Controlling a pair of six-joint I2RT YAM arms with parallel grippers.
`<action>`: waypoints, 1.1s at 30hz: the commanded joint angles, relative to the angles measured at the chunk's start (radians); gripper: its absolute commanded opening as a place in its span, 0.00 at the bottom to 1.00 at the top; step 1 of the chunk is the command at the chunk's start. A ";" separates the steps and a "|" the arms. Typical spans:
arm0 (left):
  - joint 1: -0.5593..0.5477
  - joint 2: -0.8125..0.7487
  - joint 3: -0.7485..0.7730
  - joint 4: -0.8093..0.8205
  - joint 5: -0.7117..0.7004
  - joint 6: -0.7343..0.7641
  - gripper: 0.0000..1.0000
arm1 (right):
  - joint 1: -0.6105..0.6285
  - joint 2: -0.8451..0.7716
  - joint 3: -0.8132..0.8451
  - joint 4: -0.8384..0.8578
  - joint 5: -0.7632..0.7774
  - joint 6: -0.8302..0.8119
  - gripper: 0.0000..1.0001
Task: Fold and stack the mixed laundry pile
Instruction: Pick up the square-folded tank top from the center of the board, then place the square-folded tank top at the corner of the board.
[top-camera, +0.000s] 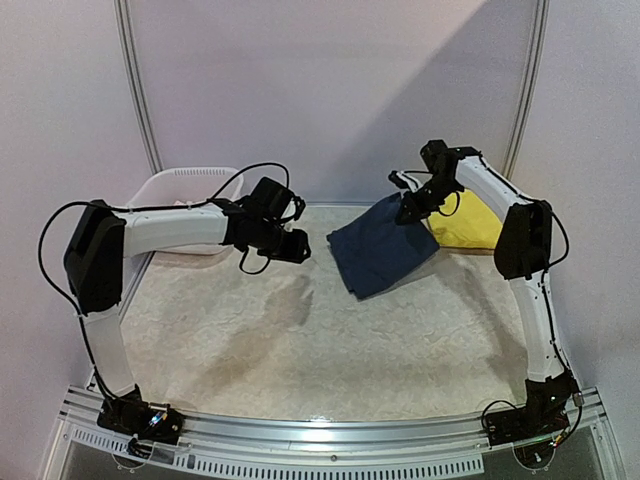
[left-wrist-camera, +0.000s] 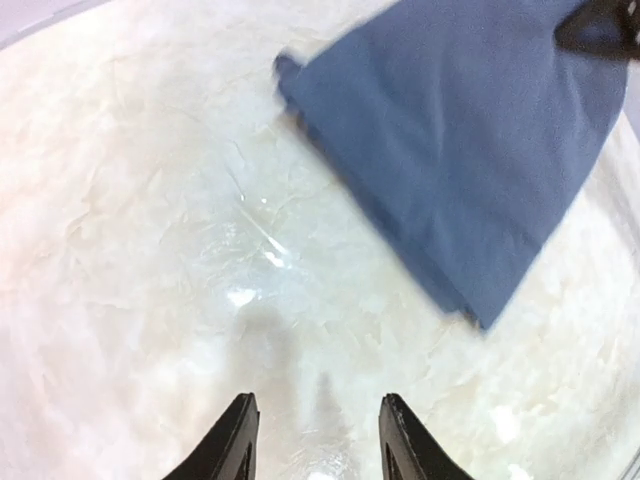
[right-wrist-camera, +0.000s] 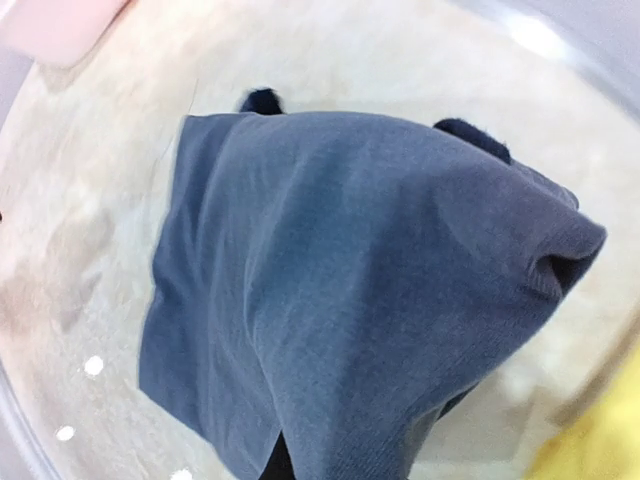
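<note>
Navy top (top-camera: 382, 255) raised by a corner, probably to stack.
Right tool (top-camera: 412, 208) is clamped on that corner; left tool (top-camera: 297, 247) hovers beside the top, half open and empty.

Folded navy garment (top-camera: 383, 260), one corner aloft, beside yellow garment (top-camera: 470, 226)

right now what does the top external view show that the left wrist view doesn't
Only the top external view: the white plastic basket at the back left and the plain yellow cloth garment at the back right. Only the left wrist view: the left arm's two black fingers, apart with nothing between them. Both: the navy blue cloth garment and the pale mottled table under it.
</note>
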 joint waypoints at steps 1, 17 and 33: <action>-0.042 -0.029 -0.033 -0.028 -0.059 0.012 0.42 | -0.051 -0.050 0.057 0.017 0.083 -0.021 0.00; -0.083 0.008 -0.001 -0.071 -0.090 0.032 0.42 | -0.152 -0.040 0.134 0.179 0.243 -0.079 0.00; -0.108 0.094 0.044 -0.094 -0.059 0.026 0.43 | -0.275 -0.095 0.166 0.152 0.266 -0.204 0.00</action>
